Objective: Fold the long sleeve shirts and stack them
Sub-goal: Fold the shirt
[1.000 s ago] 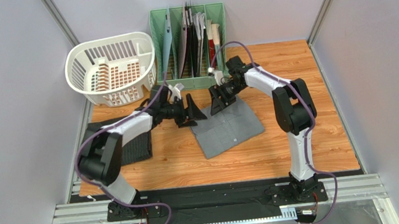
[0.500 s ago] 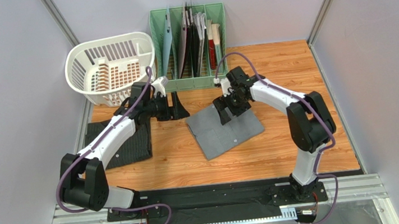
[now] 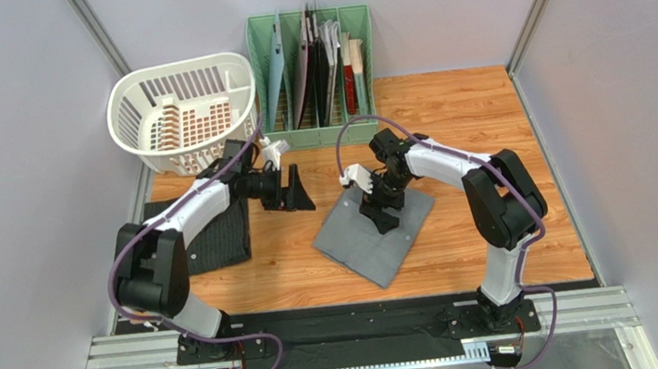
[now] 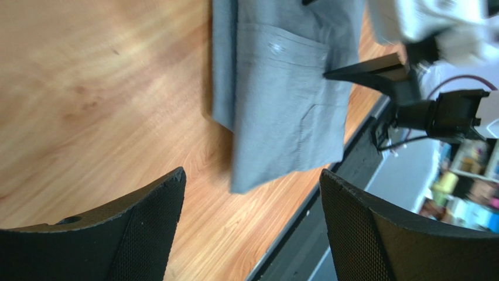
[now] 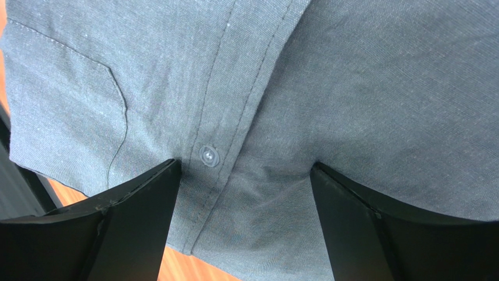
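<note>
The plain grey shirt (image 3: 353, 242) lies folded into a flat square in the middle of the table, turned like a diamond. My right gripper (image 3: 380, 216) is open, its fingertips pressing down on the shirt's top surface; the right wrist view shows the button placket and chest pocket (image 5: 64, 117) between the spread fingers (image 5: 117, 234). The dark pinstriped shirt (image 3: 218, 239) lies folded at the table's left edge. My left gripper (image 3: 298, 191) is open and empty, held above bare wood between the two shirts; its wrist view shows the grey shirt (image 4: 287, 111) ahead of the fingers (image 4: 134, 234).
A white laundry basket (image 3: 184, 113) stands at the back left. A green file rack (image 3: 313, 65) with folders stands at the back centre. Grey walls close in both sides; a black strip and rail run along the near edge.
My right gripper has moved toward the near side and turned the grey shirt so that it lies cornerwise. My left gripper has drawn away from the shirt to the left.
</note>
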Controlling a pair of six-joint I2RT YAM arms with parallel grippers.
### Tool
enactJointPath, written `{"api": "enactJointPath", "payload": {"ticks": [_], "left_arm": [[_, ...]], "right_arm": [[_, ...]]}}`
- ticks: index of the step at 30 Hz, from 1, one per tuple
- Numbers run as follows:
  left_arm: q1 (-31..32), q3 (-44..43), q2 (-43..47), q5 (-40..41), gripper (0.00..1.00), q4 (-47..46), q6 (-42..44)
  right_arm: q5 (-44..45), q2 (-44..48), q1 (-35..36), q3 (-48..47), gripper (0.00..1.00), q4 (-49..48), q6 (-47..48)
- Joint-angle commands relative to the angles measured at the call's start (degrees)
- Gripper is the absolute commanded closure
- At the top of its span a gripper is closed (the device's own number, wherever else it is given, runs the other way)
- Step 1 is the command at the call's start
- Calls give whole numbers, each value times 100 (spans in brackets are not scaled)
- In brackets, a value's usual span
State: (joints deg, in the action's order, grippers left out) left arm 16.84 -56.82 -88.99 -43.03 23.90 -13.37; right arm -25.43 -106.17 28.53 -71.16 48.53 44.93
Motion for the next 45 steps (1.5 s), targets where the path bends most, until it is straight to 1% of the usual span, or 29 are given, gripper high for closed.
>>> {"api": "enactJointPath", "payload": {"ticks": [1,2,5,6,11,13,17,21,23,25,28,29,31,32,33,35,36,37,38,39,40,41,42,43,44,45], "left_arm": [[222,83,-609,-803,13,-394,10],[293,40,-854,-813,13,-421,-69],[504,100,-1259,-857,12,-877,-420],[539,135,-1383,-865,12,-1200,-752],[671,-49,-2287,-857,12,-1642,-1220],[741,-101,-2464,-900,12,-1923,-1500],[935,-181,-2711,-830,15,-2143,-1713],[988,-242,-2895,-804,24,-2267,-1828],[979,-277,-2974,-821,26,-2328,-1880],[979,-286,-3010,-830,31,-2555,-1950],[1005,-400,-3010,-778,39,-2654,-1977],[1005,-487,-2993,-734,41,-2610,-1951],[1005,-593,-2975,-542,48,-2505,-1837],[1005,-794,-2992,-410,53,-2130,-1732],[1005,-909,-3010,-269,62,-1918,-1452],[1005,-1120,-3054,-171,72,-1540,-1283],[1005,-1156,-3037,-162,84,-1398,-1187],[1005,-1174,-2984,-84,90,-1266,-977],[1005,-1217,-2810,-14,97,-926,-784],[1014,-1261,-2712,65,100,-713,-608],[1023,-1323,-2616,327,100,-433,-214],[1023,-1454,-2415,478,100,118,-28],[1040,-1525,-2317,610,100,385,183],[1049,-1638,-2229,1003,100,692,638],[1058,-1779,-2010,1189,100,1147,807],[1058,-1850,-1886,1539,100,1335,1001]], "right_arm": [[-603,-53,73,146,11,737,2133],[-560,-79,108,128,11,632,2117],[-507,-220,161,-38,12,631,2090],[-498,-246,161,-56,12,622,2090],[-349,-361,179,-109,12,745,2082],[-314,-361,188,-127,12,780,2055],[-331,-387,196,-171,12,859,2038],[-287,-439,196,-197,12,868,2011],[-287,-448,196,-223,12,860,1950],[-331,-466,196,-250,12,860,1880],[-383,-492,196,-276,12,833,1695],[-392,-501,205,-285,12,798,1634],[-419,-492,205,-276,12,711,1353],[-419,-492,196,-276,12,684,1222],[-393,-518,205,-293,12,675,916],[-261,-519,179,-302,12,675,642],[-208,-484,161,-311,11,675,370],[-182,-440,39,-329,11,684,176],[-260,-309,-58,-355,9,745,-35],[-400,-256,-198,-468,9,824,-245],[-889,-194,-547,-513,8,1068,-683],[-1154,-141,-751,-539,7,1175,-896],[-1392,-36,-962,-540,4,1263,-1133],[-1829,34,-1373,-461,1,1394,-1475],[-2034,113,-1586,-400,0,1439,-1617],[-2193,314,-1979,-312,0,1440,-1732]]}}
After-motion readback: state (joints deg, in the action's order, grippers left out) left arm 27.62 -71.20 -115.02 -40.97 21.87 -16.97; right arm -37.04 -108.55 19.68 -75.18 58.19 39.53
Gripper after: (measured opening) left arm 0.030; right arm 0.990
